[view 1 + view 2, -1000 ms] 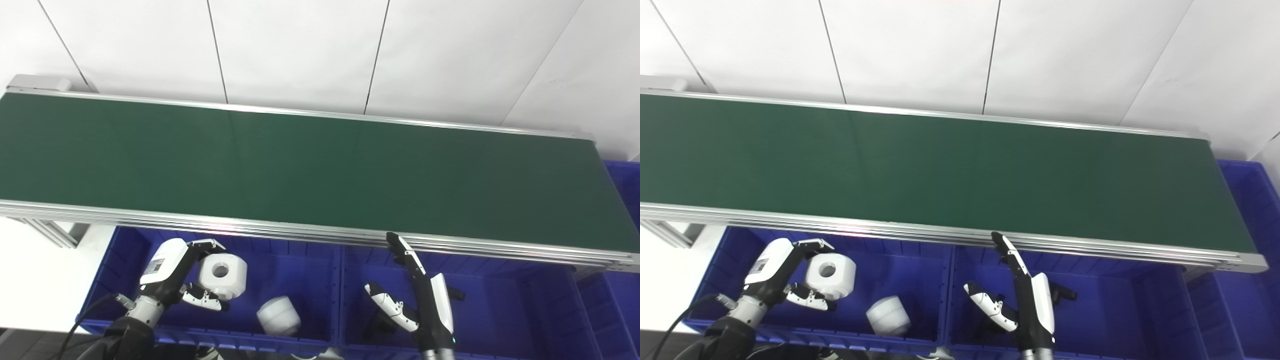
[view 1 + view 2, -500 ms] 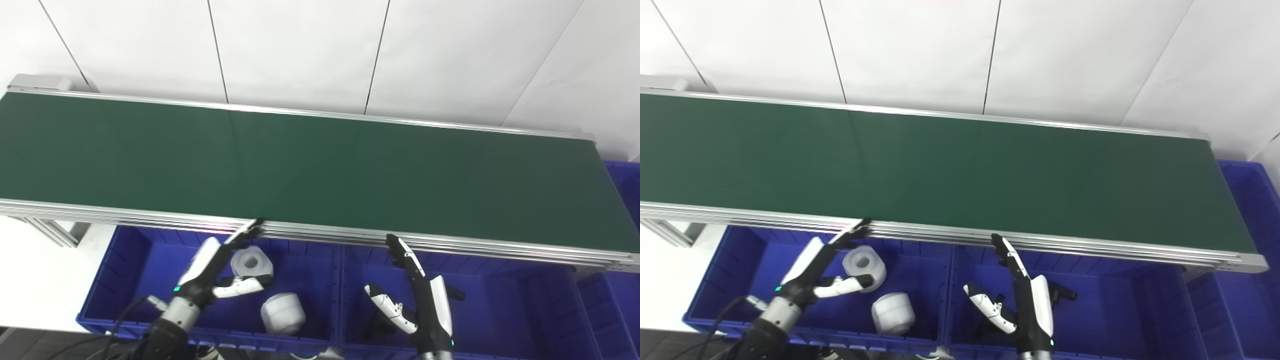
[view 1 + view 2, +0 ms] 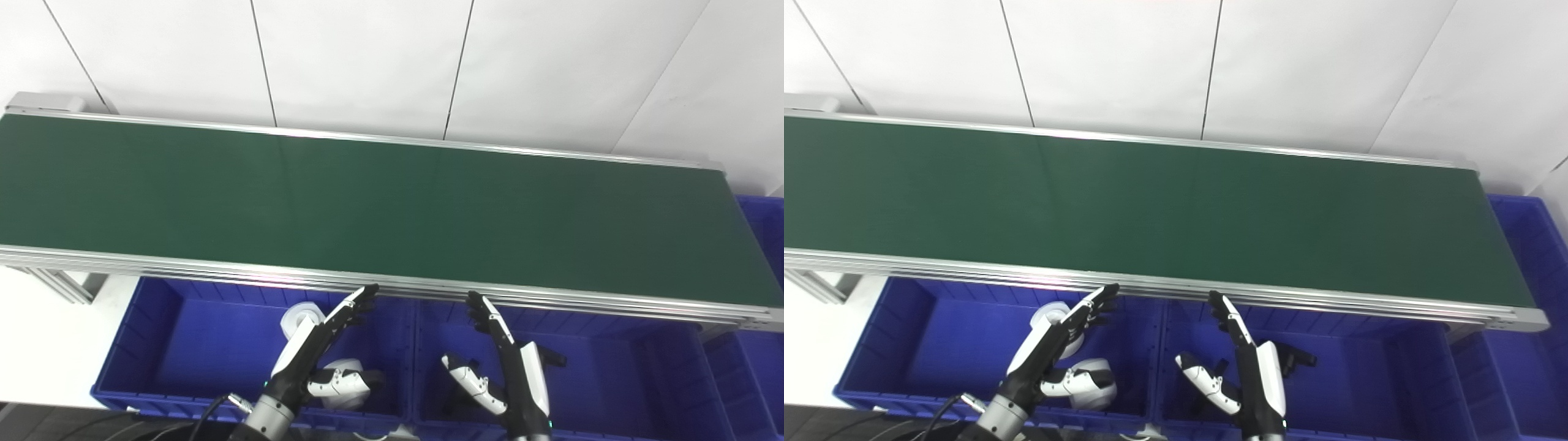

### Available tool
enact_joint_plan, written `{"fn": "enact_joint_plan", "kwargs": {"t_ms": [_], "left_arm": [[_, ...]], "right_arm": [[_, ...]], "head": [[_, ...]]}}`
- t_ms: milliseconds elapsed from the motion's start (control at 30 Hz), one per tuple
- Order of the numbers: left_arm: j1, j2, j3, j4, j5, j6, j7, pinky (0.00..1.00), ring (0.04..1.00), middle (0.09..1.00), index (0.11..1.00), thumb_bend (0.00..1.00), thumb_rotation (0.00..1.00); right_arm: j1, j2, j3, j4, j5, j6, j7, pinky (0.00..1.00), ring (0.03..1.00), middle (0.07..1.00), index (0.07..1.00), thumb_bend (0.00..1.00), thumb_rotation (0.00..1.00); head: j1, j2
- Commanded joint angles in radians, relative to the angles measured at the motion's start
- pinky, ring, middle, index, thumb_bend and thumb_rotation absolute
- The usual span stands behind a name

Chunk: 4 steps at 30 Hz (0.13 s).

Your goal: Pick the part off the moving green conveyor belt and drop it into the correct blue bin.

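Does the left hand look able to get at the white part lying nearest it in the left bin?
Probably yes. The left hand is open right over the white part in the left bin, nothing between them; the thumb already lies across it.

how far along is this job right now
Done: two white parts lie in the left blue bin. In hand: nothing; the left hand and right hand are both open over the bins. Left: the green conveyor belt shows no part, so no next pick yet.
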Motion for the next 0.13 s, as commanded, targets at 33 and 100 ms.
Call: {"fn": "enact_joint_plan", "kwargs": {"t_ms": [33, 100], "left_arm": [[-0.011, 0.001, 0.003, 0.008, -0.022, -0.041, 0.015, 0.85, 0.909, 0.939, 0.94, 0.83, 0.66], [-0.015, 0.001, -0.002, 0.021, -0.027, -0.042, 0.026, 0.85, 0.905, 0.936, 0.937, 0.82, 0.64]], "right_arm": [[-0.003, 0.005, -0.01, -0.019, 0.015, -0.036, 0.018, 0.82, 0.859, 0.887, 0.917, 0.66, 0.7], [0.0, 0.007, -0.018, -0.018, 0.02, -0.03, 0.024, 0.82, 0.86, 0.889, 0.916, 0.68, 0.68]], "head": [[0.0, -0.021], [-0.004, -0.026]]}}
